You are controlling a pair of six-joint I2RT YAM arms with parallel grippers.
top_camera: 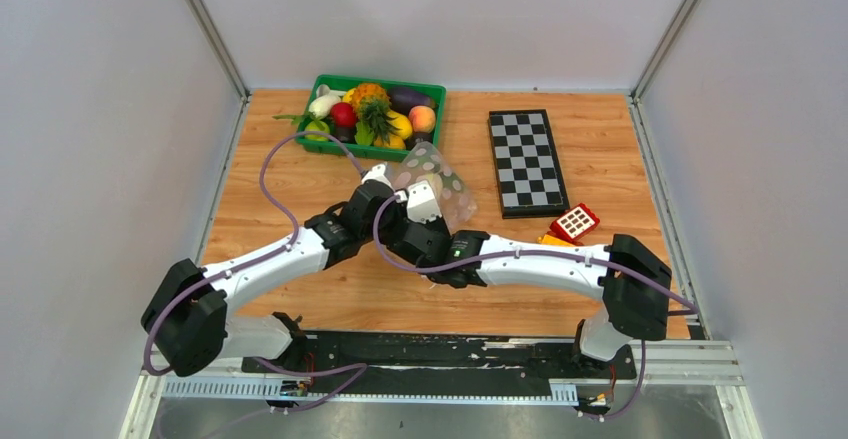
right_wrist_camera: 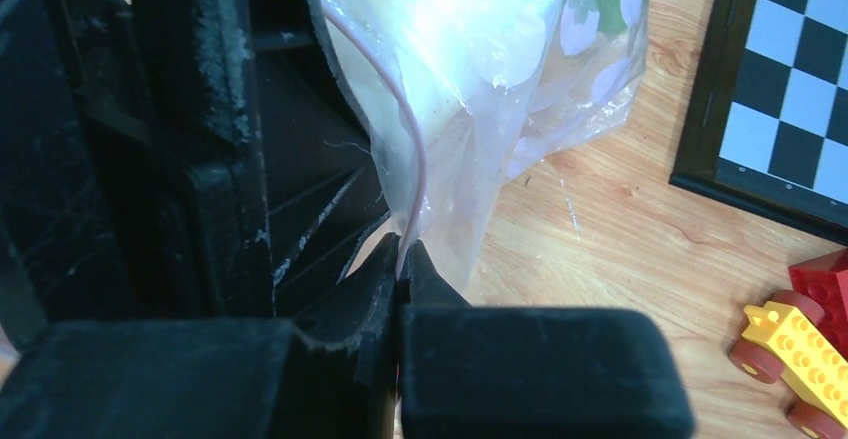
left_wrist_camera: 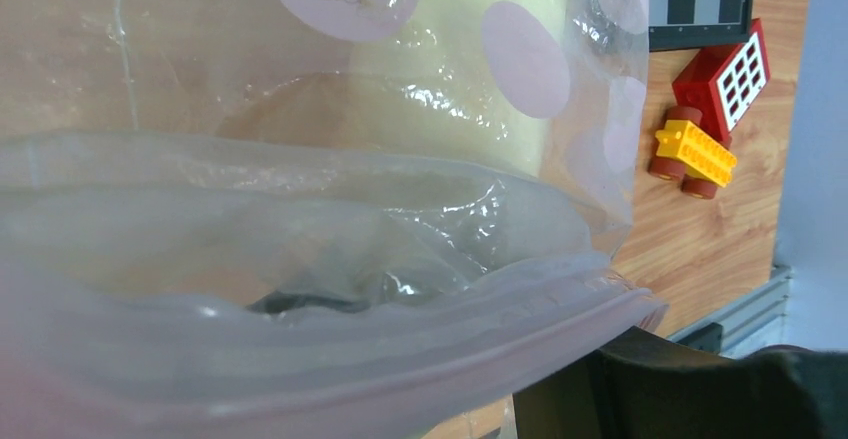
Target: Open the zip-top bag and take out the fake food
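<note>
Seen from above, the clear floppy zip-top bag with pale round dots (top_camera: 440, 181) lies near the middle of the wooden surface (top_camera: 600, 149). The left gripper (top_camera: 385, 181) and the right gripper (top_camera: 422, 199) meet at its near end. A green plastic tray (top_camera: 395, 83) stands at the far edge, toward the left corner. It holds a toy pineapple (top_camera: 368, 95) and a red toy apple (top_camera: 344, 114) among other toy produce. A black-and-white chessboard (top_camera: 527, 162) lies to the right of the bag.

In the left wrist view the bag fills the picture. Its pink zip strip (left_wrist_camera: 450, 359) runs across the bottom, and a pale cream plastic toy piece (left_wrist_camera: 450, 79) is inside. The left jaws are hidden, so I cannot tell their state.

In the right wrist view the right jaws are pressed together on the zip strip.
</note>
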